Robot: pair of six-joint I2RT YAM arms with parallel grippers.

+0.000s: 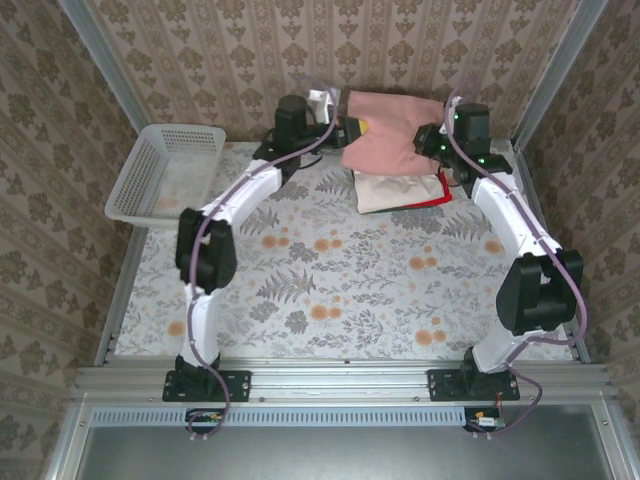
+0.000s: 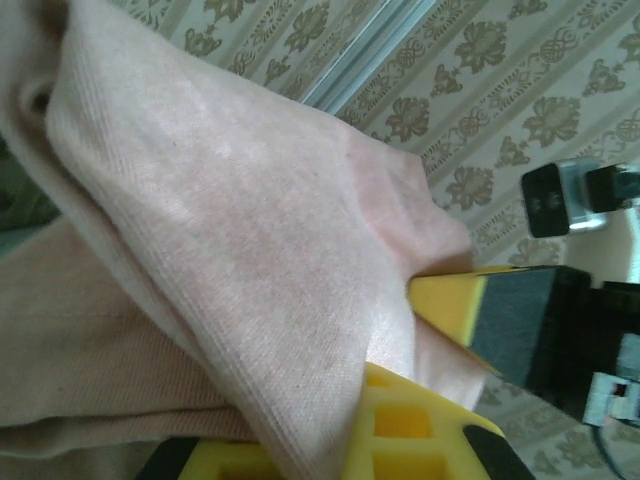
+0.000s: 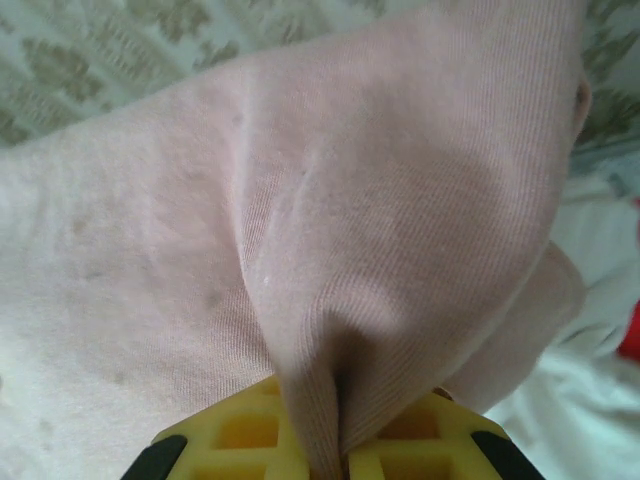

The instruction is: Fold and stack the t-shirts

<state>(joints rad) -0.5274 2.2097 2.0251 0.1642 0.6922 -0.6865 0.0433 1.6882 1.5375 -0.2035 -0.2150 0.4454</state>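
Note:
The dusty-pink tee (image 1: 388, 130) hangs lifted at the back of the table, stretched between both grippers. My left gripper (image 1: 354, 128) is shut on its left edge; in the left wrist view the pink cloth (image 2: 250, 250) is pinched in the left gripper (image 2: 405, 345) between yellow fingers (image 2: 448, 303). My right gripper (image 1: 428, 140) is shut on the right edge, where a fold of pink cloth (image 3: 350, 230) runs down into the right gripper (image 3: 340, 450). Below the pink tee lies a folded cream tee (image 1: 395, 190) on a red tee (image 1: 443, 197). The green tee is hidden but for an edge at the bottom of the stack.
A white lattice basket (image 1: 165, 170) stands at the table's back left. The floral tablecloth (image 1: 330, 280) covers the table in front of the stack. Metal frame posts and wallpapered walls close in the back and sides. Cream cloth (image 3: 590, 400) and a red edge (image 3: 632, 340) lie beneath the right gripper.

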